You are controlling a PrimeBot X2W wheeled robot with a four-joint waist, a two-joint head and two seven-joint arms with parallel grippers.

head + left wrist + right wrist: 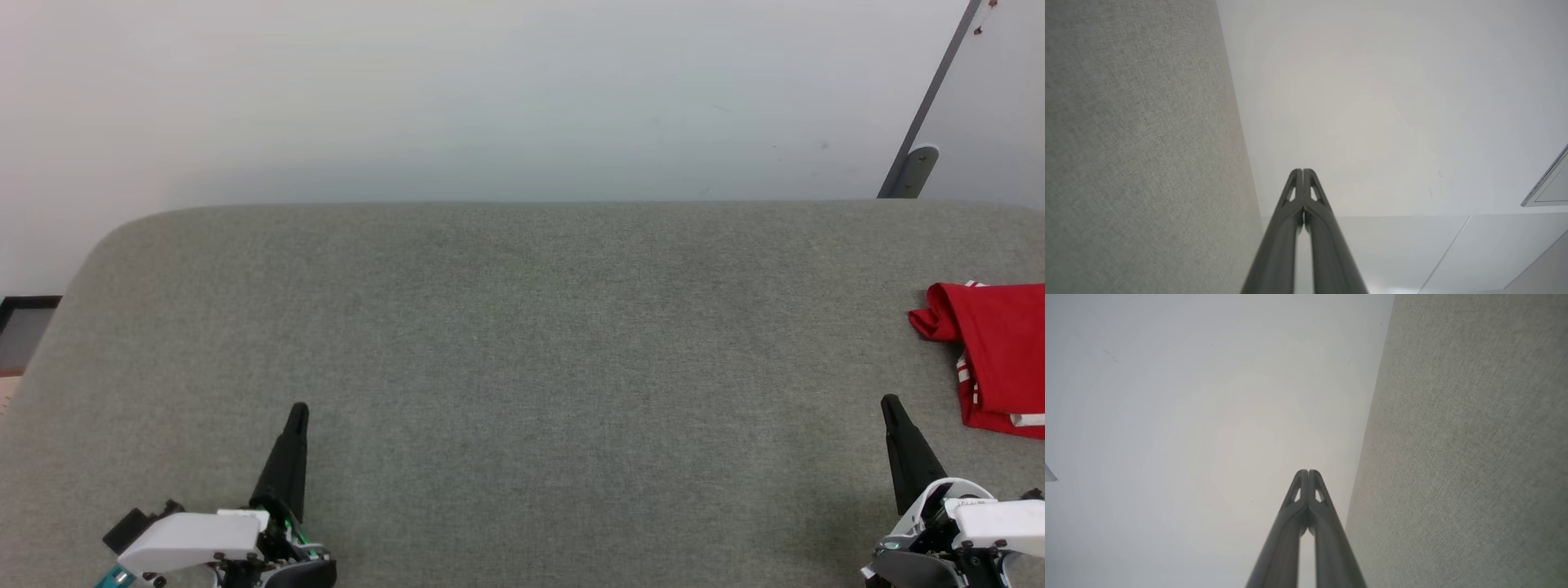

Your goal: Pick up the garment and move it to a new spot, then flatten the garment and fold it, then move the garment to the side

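The left gripper (297, 416) sat at about 7 o'clock in the head view, its two dark fingers pressed together and holding nothing. The grey padded surface (522, 343) ran across the middle. At 5 o'clock the right gripper (891, 406) stood the same way, closed tight on nothing, fingers pointing up the view.

The garment (1000, 343) lay at 3 o'clock, against the right edge and partly cut off by it. It was near the right gripper but apart from it: a compact red bundle with white striped trim showing and one corner bunched at its 10 o'clock.

It looked folded and already set to the side, so the step in hand seemed to be the close of the task. Doing that well meant keeping the right fingers off the near hem, since jersey cloth drags easily. If the bunched corner needed tidying, the right gripper would have to open first and come down from above — not slide in from the side.
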